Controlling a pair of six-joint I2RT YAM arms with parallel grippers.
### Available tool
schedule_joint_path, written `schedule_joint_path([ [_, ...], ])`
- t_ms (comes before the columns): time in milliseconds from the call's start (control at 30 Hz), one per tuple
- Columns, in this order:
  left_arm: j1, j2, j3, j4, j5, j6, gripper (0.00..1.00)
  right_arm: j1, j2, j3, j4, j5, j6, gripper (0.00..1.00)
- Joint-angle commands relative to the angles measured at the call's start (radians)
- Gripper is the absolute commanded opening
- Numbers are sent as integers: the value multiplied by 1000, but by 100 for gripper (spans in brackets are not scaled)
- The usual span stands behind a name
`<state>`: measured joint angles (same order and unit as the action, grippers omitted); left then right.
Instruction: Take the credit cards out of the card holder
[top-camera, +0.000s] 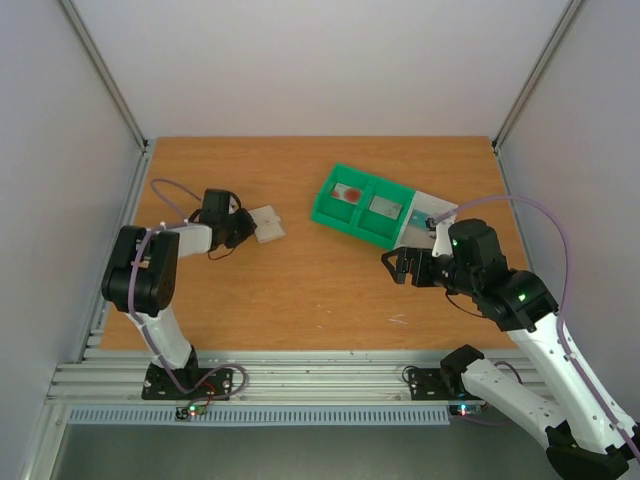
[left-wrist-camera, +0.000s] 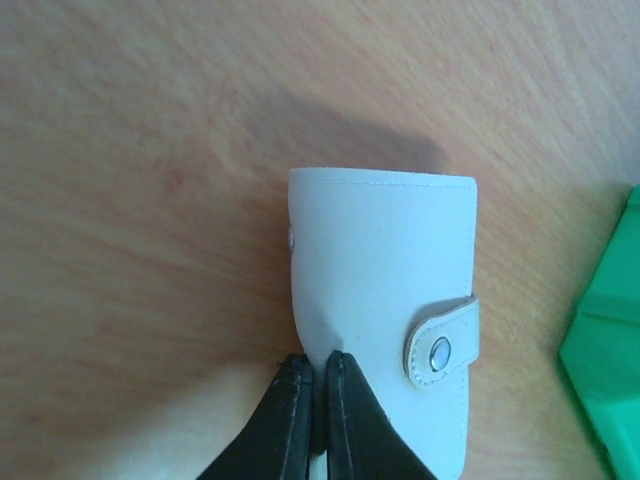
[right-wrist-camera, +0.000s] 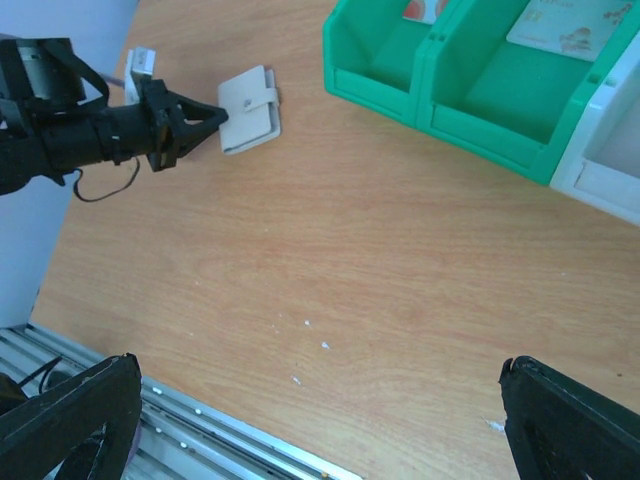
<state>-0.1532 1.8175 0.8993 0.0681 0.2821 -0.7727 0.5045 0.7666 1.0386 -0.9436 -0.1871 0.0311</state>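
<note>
- Left gripper (left-wrist-camera: 318, 390): fingers pinched shut on near edge of flat beige snap-tab card holder (left-wrist-camera: 385, 290). Its long axis runs straight ahead of tips. L arm nearer. 1 holder.
- Green plastic two-bin tray (top-camera: 345, 228): 2 credit cards (top-camera: 350, 192), 1 per bin.
- Right gripper (top-camera: 394, 267): fingers spread wide, empty, well apart from holder.

Robot test cell, laboratory-type setting. Enclosure: plain white panels (top-camera: 320, 60) at the top and both sides of the overhead view, joined by aluminium struts (top-camera: 105, 70) running into the upper corners. Work surface: bare wooden tabletop (top-camera: 300, 300). Bottom of frame: slotted aluminium rail (top-camera: 320, 378) carrying two bolted arm bases (top-camera: 190, 382), with lilac cables (top-camera: 556, 250) looped alongside. Small lit indicators (top-camera: 190, 410) beside the bases, probably status lights.
</note>
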Motion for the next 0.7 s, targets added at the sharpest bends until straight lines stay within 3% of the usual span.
schedule_joint_path([
  [0,-6,-74,-53,-48,61,24,1,5,1,-18,-39,6,19,98],
  [400,-120,-290,-251,-143,119,21,1,5,57,-83,-23,-88,57,88],
  [667,-230,-427,-427,-85,142,-74,1,10,91,-159,51,-182,117,73],
])
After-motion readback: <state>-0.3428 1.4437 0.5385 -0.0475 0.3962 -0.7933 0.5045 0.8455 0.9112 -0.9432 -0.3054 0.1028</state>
